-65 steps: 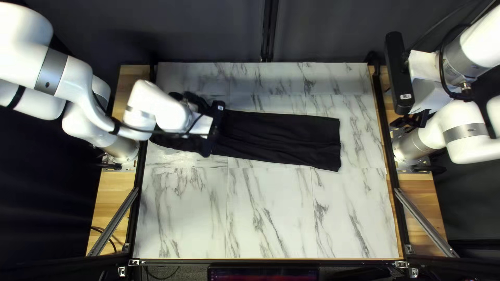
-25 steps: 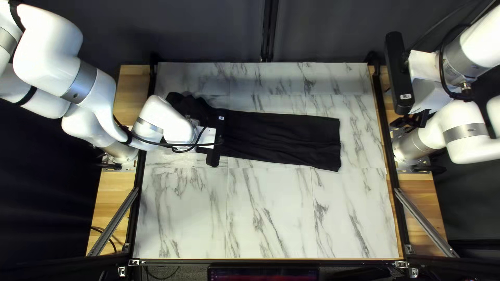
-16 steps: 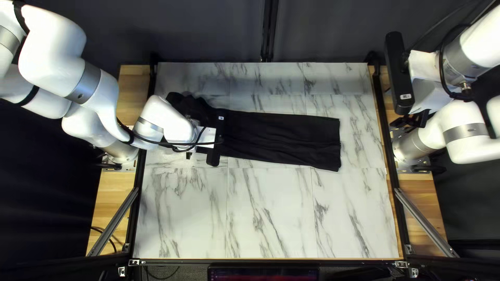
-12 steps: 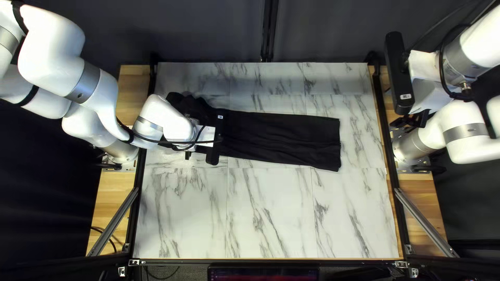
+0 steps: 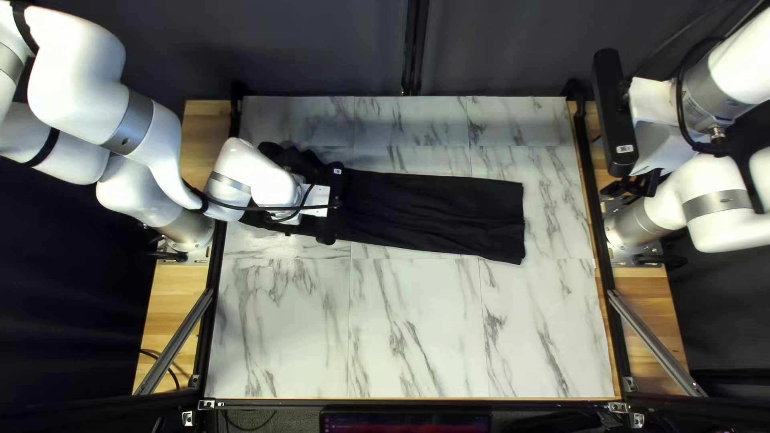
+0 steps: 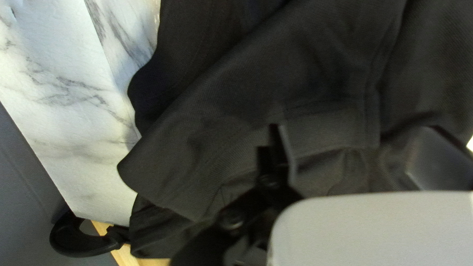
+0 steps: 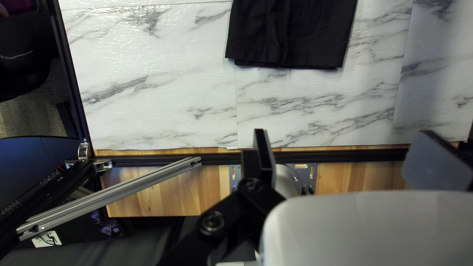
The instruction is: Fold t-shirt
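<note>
One black T-shirt (image 5: 441, 215) lying long and narrow across our marble-look tabletop (image 5: 417, 337), nearer the far edge. End at the right of the top left view is flat and squared off; the other end is bunched up. We've got the left claw (image 5: 288, 230) over the bunched end, fingers apart, cloth below; can't tell if they touch it. Our right claw (image 5: 632, 186) is open too, by the tabletop's edge, well apart from the shirt.

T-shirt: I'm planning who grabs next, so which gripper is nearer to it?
Left. The left gripper is open right over the rumpled end of the T-shirt. The right gripper is off by the right edge of the table, well beyond the shirt's flat end.
</note>
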